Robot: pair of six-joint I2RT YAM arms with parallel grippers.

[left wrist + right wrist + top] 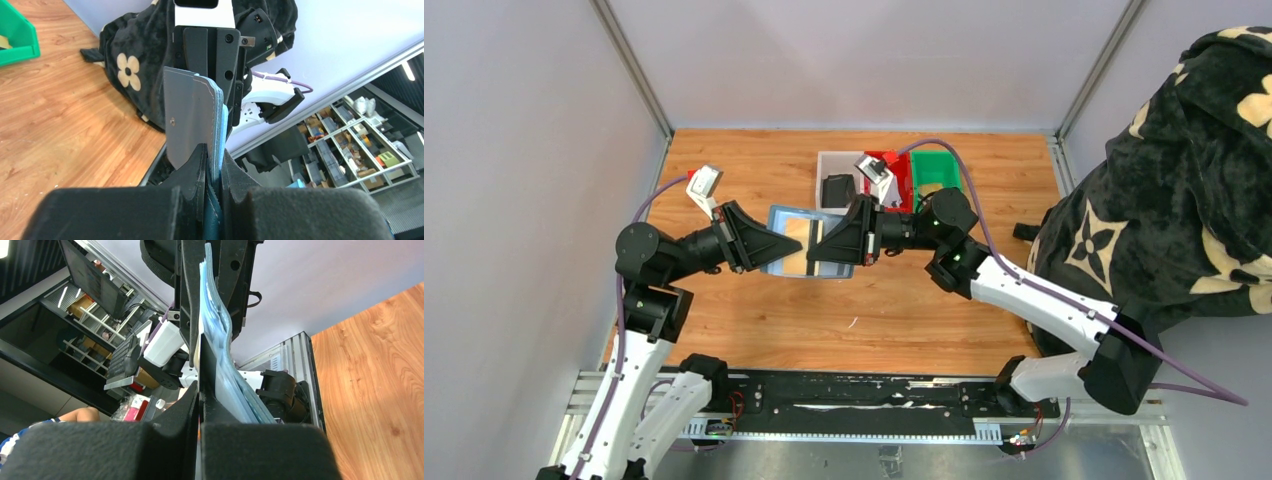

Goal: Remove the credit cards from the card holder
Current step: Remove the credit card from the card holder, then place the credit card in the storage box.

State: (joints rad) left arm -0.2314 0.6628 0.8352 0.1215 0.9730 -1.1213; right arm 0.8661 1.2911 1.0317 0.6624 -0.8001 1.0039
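The teal-blue card holder hangs open in the air between my two grippers, above the middle of the table. My left gripper is shut on its left edge. In the left wrist view the jaws pinch the blue edge, with a grey flap beside it. My right gripper reaches to the holder's middle and is shut on a thin tan-looking card. In the right wrist view the jaws are closed on a thin sliver, and the holder's pale blue leaves lie outside the right finger.
A white bin holding a black wallet, a red bin and a green bin stand at the back. A dark flower-patterned cloth lies over the right edge. A small white scrap lies on the wood.
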